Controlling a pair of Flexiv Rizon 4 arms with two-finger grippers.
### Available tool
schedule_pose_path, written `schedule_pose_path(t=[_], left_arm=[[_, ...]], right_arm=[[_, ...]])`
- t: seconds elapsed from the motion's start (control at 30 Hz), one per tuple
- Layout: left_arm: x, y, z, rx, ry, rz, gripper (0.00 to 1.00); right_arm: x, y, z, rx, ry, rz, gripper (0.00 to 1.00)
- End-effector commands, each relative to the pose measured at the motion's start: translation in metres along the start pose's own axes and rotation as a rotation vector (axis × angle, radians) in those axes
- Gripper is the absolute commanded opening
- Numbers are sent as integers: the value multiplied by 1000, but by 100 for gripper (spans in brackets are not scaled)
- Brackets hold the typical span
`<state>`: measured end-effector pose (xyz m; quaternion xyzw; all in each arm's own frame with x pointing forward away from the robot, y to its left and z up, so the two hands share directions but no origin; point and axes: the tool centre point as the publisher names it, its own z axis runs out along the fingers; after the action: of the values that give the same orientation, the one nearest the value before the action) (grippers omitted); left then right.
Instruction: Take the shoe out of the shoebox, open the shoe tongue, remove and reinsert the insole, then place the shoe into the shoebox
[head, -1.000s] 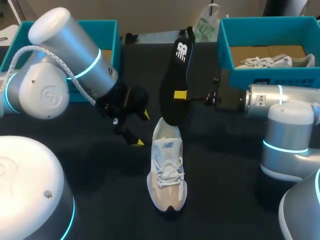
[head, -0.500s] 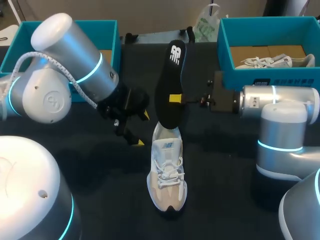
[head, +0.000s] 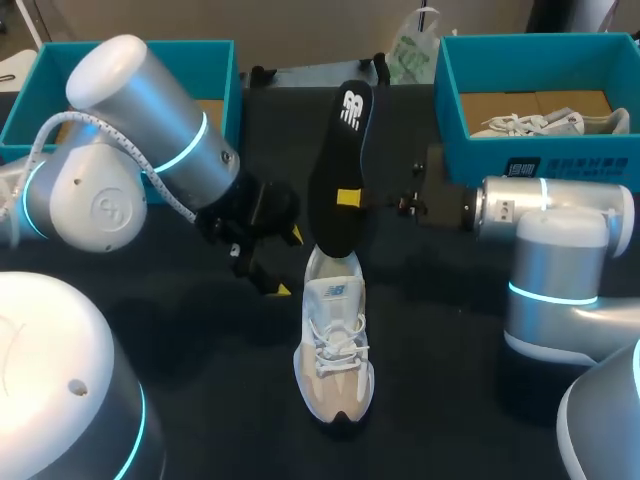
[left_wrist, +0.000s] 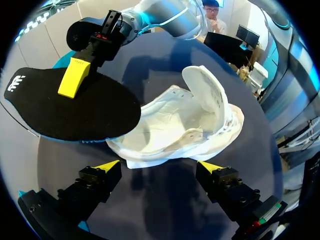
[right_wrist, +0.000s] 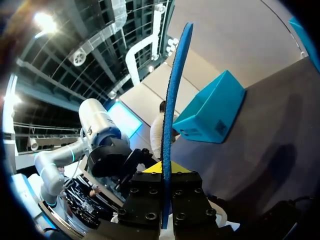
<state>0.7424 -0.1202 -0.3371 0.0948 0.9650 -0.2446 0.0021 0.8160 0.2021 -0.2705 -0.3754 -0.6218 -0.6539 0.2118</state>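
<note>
Over the last second my right claw (head: 348, 198) has carried the insole (head: 337, 150) a little toward the tabletop's left edge, and my left arm has crept slightly closer to the shoe (head: 335, 345).

The right claw is clamped on the insole, one yellow tip pressed flat on each face. It grips partway along the length and holds the black insole up off the tabletop (head: 450, 350). The printed heel end points toward the far edge. The wider end hangs over the shoe's heel opening, and I cannot tell whether it touches the rim.

My left claw (head: 285, 260) has its fingers well apart with nothing between them. It hovers just beside the shoe's heel, on the side toward the left edge. In its wrist view the shoe lies just ahead of the two yellow tips.

The shoe is pale, cream and white, and stands upright in the middle of the tabletop. Its toe points at the near edge and its heel at the far edge. Its tongue (left_wrist: 207, 95) is pulled up and back, so the inside lies open.

The right shoebox (head: 540, 150) is teal and sits in the far right corner, just behind my right arm, with a second shoe (head: 535, 123) lying inside. The left shoebox (head: 218, 60), also teal, sits in the far left corner, mostly hidden by my left arm.
</note>
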Motion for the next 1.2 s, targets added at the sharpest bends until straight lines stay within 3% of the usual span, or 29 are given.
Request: schedule_pose_path(t=[0.03,1.2], left_arm=[[-1,3,3,9,2,2,100],[-3,7,16,12,20,-44,100]], right_arm=[[3,-4,5,-17,-9,0,0],[1,-17,10,-54,41,15,0]])
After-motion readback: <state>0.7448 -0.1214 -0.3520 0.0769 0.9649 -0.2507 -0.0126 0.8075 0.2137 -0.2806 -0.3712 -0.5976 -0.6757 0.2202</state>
